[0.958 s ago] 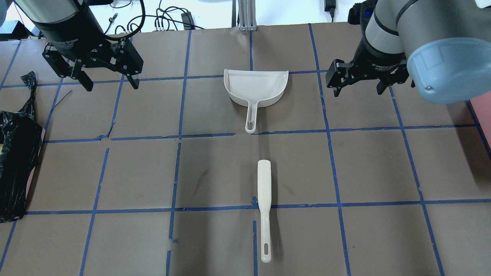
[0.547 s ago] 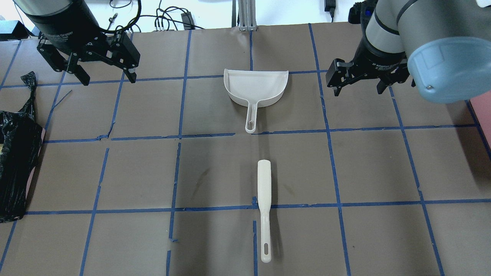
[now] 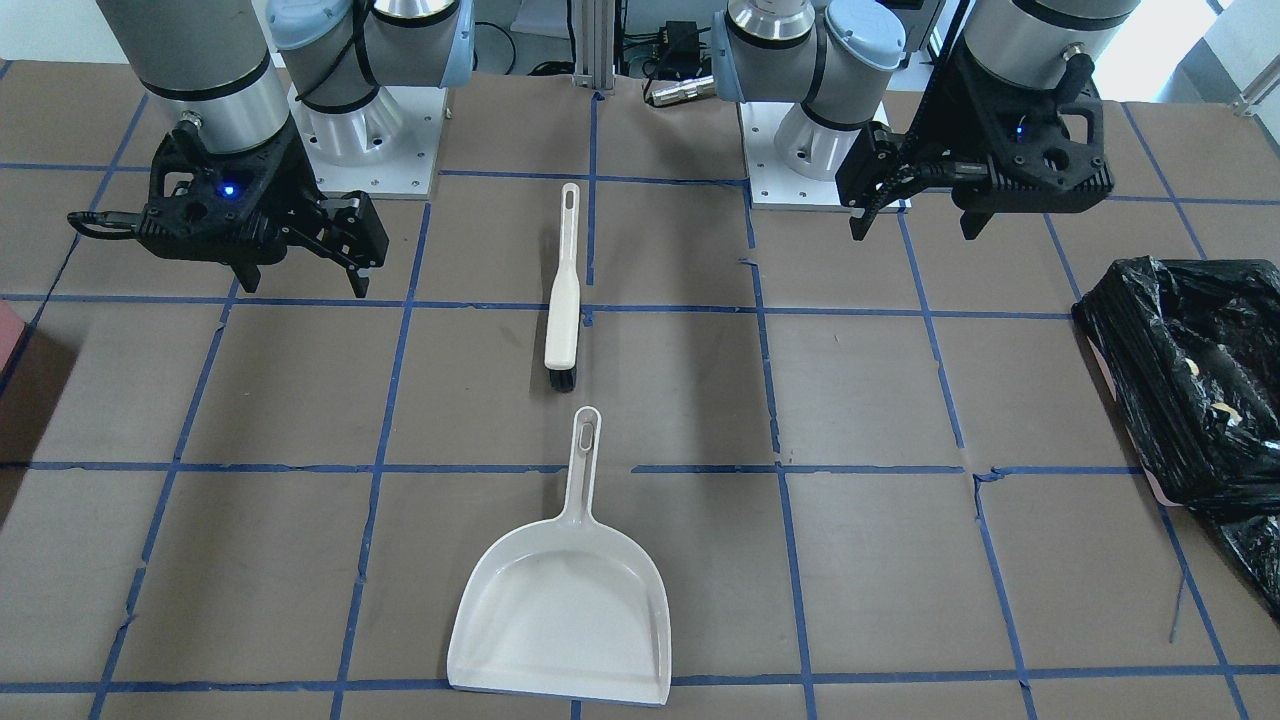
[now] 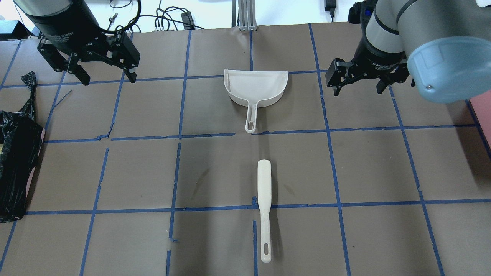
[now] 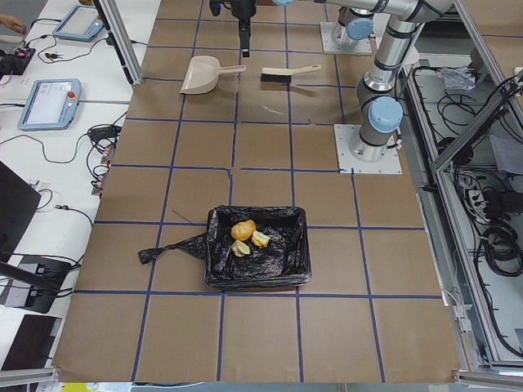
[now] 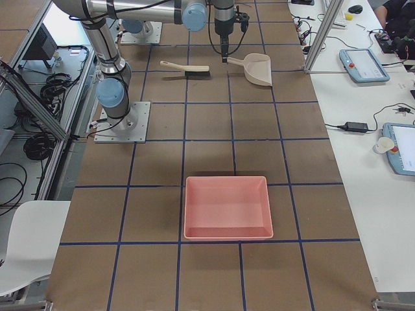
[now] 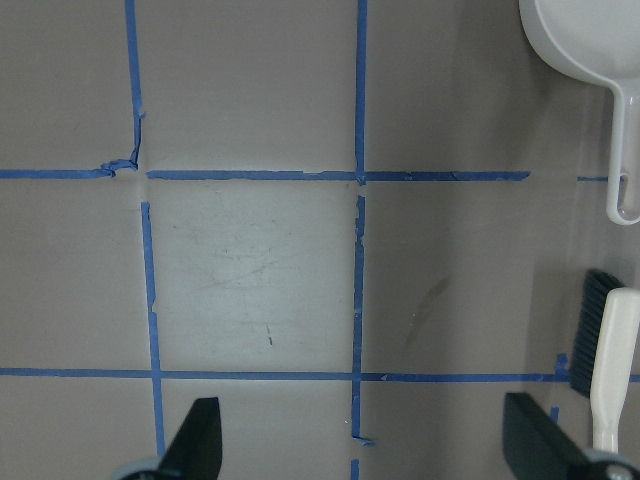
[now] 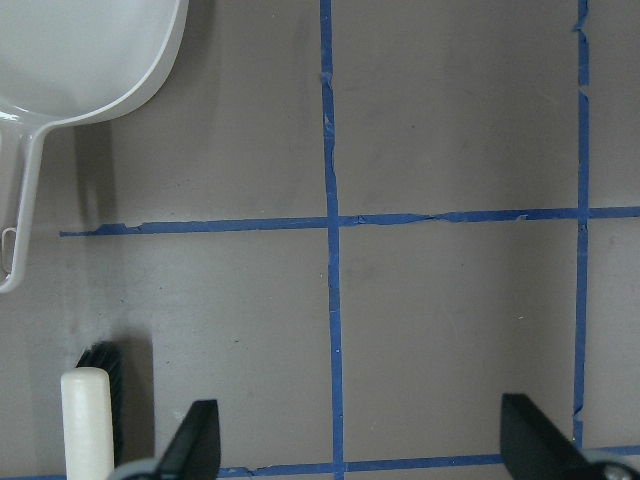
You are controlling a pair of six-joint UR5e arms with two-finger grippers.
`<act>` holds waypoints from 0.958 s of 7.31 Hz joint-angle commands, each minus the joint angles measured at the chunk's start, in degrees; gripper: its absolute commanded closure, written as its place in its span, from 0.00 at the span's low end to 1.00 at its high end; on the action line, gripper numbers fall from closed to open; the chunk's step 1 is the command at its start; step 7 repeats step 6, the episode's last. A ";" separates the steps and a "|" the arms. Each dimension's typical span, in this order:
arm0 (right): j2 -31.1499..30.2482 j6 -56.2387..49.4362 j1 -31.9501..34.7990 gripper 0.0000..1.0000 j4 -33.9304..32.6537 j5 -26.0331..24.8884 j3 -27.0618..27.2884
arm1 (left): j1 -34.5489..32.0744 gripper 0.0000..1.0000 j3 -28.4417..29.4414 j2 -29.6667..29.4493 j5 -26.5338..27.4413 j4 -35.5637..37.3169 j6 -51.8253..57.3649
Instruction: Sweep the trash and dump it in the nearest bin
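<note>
Evidently the trash (image 5: 243, 232) is sitting in the left-edge bin (image 5: 296, 249); left gripper (image 4: 109, 81) (the nearer) and right gripper (image 4: 358, 93) are hanging wide, empty.

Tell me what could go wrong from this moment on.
1. A loose tail of the black bag lies on the table outside the bin; the left hand, if it passes low, might snag it and tip out the food pieces.
2. The brush and dustpan lie loose mid-table; the right hand, crossing low, might knock them.
</note>
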 commanded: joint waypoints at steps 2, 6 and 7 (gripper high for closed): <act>-0.18 -0.13 0.16 0.00 0.07 -0.14 -0.17 | 0.45 0.00 1.10 0.03 -0.59 3.00 -0.46; 0.00 0.05 0.16 0.00 0.07 0.12 0.01 | 0.44 0.00 2.32 0.12 -0.68 3.18 -0.46; 0.00 0.05 0.16 0.00 0.07 0.12 0.01 | 0.44 0.00 2.32 0.12 -0.68 3.18 -0.46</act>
